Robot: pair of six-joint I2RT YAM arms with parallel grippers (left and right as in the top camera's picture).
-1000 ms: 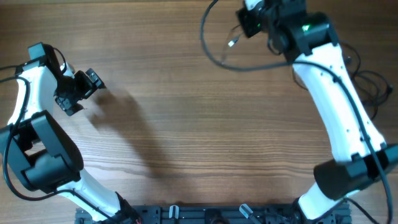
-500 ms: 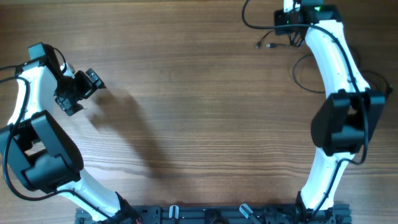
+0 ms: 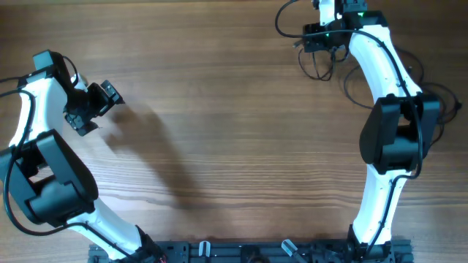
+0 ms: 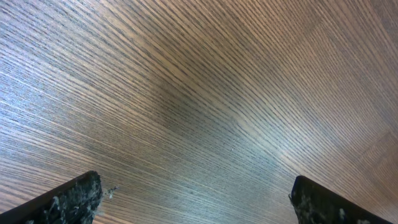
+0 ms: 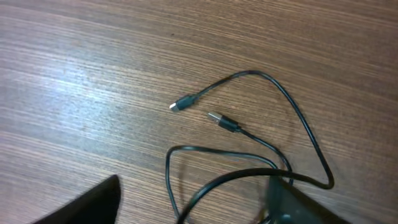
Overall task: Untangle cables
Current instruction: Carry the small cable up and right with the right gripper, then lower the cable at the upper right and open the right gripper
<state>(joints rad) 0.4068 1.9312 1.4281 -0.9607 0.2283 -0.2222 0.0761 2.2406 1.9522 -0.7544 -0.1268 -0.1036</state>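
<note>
Showing the wooden table from above and from both wrists, with all places given from the right gripper.

Right arm: stretched out to the far side, and its gripper hovers low over the wood. Its two dark fingers stand apart and nothing is clamped between them.

Left arm: well apart from the right gripper, on the opposite side. The left gripper is spread wide over bare wood, with no cord near it.

Cables: thin black cords lying directly under and just ahead of the right gripper, curling in loose loops that cross one another. One strand runs in between the fingers, close to one of them; whether it touches cannot be told.

Plug ends: a silvery-tipped one and a dark one, ahead of the right gripper, near each other but apart.

Risks, as judged:
- Closing here could pinch two crossing strands at once, so a pull would tighten the loops rather than free them.
- A strand brushing a finger could be dragged along when the arm lifts.
- With the other arm so far off, nothing anchors the bundle, so it may simply slide.
</note>
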